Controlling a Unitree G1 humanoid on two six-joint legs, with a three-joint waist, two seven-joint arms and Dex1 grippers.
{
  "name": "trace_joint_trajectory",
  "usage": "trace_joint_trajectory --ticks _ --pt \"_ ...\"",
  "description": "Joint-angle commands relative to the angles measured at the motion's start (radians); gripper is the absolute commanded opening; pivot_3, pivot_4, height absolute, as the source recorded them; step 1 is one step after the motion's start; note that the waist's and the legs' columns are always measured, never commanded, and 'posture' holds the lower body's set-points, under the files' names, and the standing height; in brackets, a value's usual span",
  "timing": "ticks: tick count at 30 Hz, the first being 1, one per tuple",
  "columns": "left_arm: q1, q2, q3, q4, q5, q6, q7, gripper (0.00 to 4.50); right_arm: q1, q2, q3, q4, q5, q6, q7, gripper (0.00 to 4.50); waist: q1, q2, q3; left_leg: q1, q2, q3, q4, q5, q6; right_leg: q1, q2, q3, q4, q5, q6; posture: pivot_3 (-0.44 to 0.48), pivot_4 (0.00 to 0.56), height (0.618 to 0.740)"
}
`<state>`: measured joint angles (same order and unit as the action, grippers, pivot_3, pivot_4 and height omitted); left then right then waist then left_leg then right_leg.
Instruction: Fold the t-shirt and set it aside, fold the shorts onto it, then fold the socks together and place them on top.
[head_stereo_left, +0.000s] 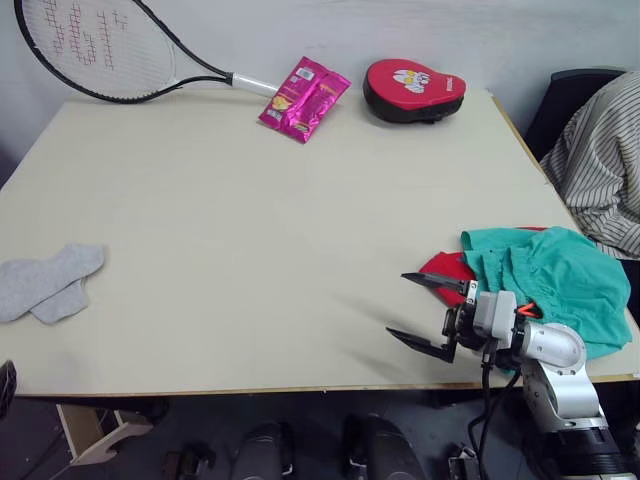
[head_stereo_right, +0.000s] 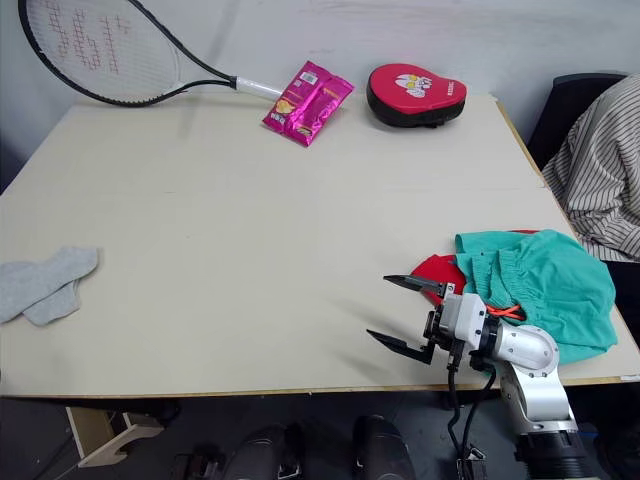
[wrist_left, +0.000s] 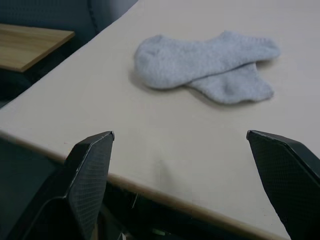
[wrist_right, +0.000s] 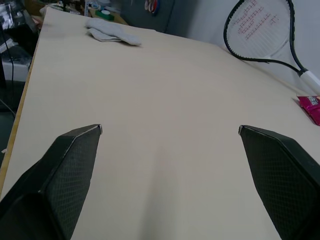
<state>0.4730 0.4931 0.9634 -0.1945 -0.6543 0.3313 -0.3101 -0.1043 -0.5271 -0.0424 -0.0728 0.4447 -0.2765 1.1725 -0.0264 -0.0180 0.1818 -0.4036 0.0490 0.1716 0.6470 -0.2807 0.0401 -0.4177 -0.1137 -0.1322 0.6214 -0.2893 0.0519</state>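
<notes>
The shorts (head_stereo_left: 555, 280) are lying folded at the table's (head_stereo_left: 250, 250) right near corner, covering the t-shirt (head_stereo_left: 445, 268), whose red edge is peeking out on their left. We are seeing the socks (head_stereo_left: 48, 282) lying overlapped near the left edge. Our right gripper (head_stereo_left: 428, 312) is hovering just beside the t-shirt, jaws spread wide, empty. Our left gripper (wrist_left: 182, 165) is gaping empty, facing the socks.

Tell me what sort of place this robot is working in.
Probably an indoor lab or test room rather than a home: a big plain table against a bare wall, staged with unrelated props, a tennis racket, a pink snack packet and a red padded mitt.
</notes>
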Motion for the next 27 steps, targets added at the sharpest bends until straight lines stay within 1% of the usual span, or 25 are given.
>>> trace_joint_trajectory --ticks 1,4,7,8,11,14,17,19,22,24,25,27 --pt "-0.078 0.125 -0.021 -0.044 -0.02 0.143 0.059 4.5 -0.047 0.018 0.027 -0.069 0.031 0.028 -0.016 4.49 0.0 0.0 0.0 0.0 0.0 0.0 0.0 0.0 -0.001 0.0 0.0 0.0 0.001 0.0 0.0 0.0 0.15 0.74" --pt "-0.203 0.283 -0.087 0.039 0.025 0.316 0.118 4.5 -0.082 0.043 0.051 -0.083 0.018 0.047 -0.05 4.49 -0.001 0.0 0.0 0.0 0.0 0.0 0.0 0.001 -0.002 -0.001 0.0 0.0 0.003 0.0 0.0 0.0 0.15 0.74" --pt "-0.314 0.377 -0.165 0.161 0.065 0.377 0.101 4.5 -0.098 0.051 0.063 -0.086 0.01 0.061 -0.067 4.49 -0.001 0.0 0.0 0.0 -0.001 0.001 -0.001 0.002 -0.004 -0.002 0.0 0.0 0.004 0.0 -0.001 0.0 0.15 0.74" --pt "-0.351 0.401 -0.199 0.214 0.083 0.382 0.083 4.5 -0.105 0.052 0.066 -0.083 0.009 0.064 -0.071 4.49 -0.002 0.0 0.0 -0.001 -0.001 0.002 -0.001 0.005 -0.009 -0.003 0.0 0.001 0.004 0.0 -0.001 0.0 0.15 0.74" --pt "-0.436 0.448 -0.294 0.35 0.119 0.432 0.032 4.5 -0.117 0.058 0.076 -0.079 0.004 0.065 -0.081 4.49 -0.007 0.0 0.0 -0.001 -0.001 0.005 -0.002 0.005 -0.01 -0.007 0.0 0.003 0.006 -0.001 -0.001 0.0 0.15 0.74" --pt "-0.47 0.475 -0.352 0.399 0.133 0.495 -0.022 4.5 -0.117 0.055 0.072 -0.088 0.002 0.065 -0.094 4.49 -0.009 0.0 0.0 -0.002 0.0 0.006 -0.002 0.006 -0.011 -0.008 0.002 0.004 0.007 -0.001 -0.001 0.0 0.15 0.74" --pt "-0.487 0.488 -0.383 0.421 0.152 0.528 -0.051 3.89 -0.101 0.048 0.062 -0.104 0.0 0.066 -0.111 4.5 -0.004 -0.001 0.0 -0.003 0.0 0.006 -0.002 0.006 -0.012 -0.009 0.002 0.004 0.007 -0.001 -0.001 0.0 0.15 0.74" --pt "-0.498 0.496 -0.394 0.441 0.165 0.516 -0.081 3.33 -0.086 0.044 0.059 -0.116 -0.004 0.065 -0.122 4.5 -0.003 0.0 0.0 -0.002 0.0 0.006 -0.002 0.007 -0.013 -0.009 0.001 0.005 0.008 -0.001 -0.001 0.0 0.15 0.74" --pt "-0.547 0.5 -0.399 0.488 0.167 0.516 -0.126 2.36 -0.076 0.045 0.052 -0.124 -0.008 0.068 -0.146 4.5 -0.002 0.0 0.0 -0.002 0.0 0.005 -0.002 0.007 -0.014 -0.009 0.001 0.005 0.008 -0.001 -0.001 0.0 0.15 0.74" --pt "-0.569 0.498 -0.435 0.509 0.176 0.494 -0.184 1.77 -0.068 0.046 0.053 -0.125 -0.016 0.067 -0.157 4.5 -0.001 0.0 0.0 -0.002 0.0 0.005 -0.002 0.007 -0.014 -0.009 0.001 0.005 0.008 -0.001 -0.001 0.0 0.15 0.74" --pt "-0.575 0.491 -0.46 0.499 0.187 0.438 -0.232 1.43 -0.065 0.045 0.053 -0.126 -0.019 0.069 -0.163 4.5 0.0 0.0 0.0 -0.002 0.0 0.005 -0.002 0.007 -0.014 -0.009 0.001 0.005 0.008 -0.001 -0.001 0.0 0.15 0.74" --pt "-0.589 0.481 -0.498 0.458 0.181 0.43 -0.286 0.8 -0.062 0.039 0.05 -0.127 -0.023 0.075 -0.171 4.5 0.002 0.0 0.0 -0.002 0.0 0.005 -0.003 0.007 -0.014 -0.009 0.0 0.005 0.008 -0.001 -0.001 0.0 0.15 0.74"
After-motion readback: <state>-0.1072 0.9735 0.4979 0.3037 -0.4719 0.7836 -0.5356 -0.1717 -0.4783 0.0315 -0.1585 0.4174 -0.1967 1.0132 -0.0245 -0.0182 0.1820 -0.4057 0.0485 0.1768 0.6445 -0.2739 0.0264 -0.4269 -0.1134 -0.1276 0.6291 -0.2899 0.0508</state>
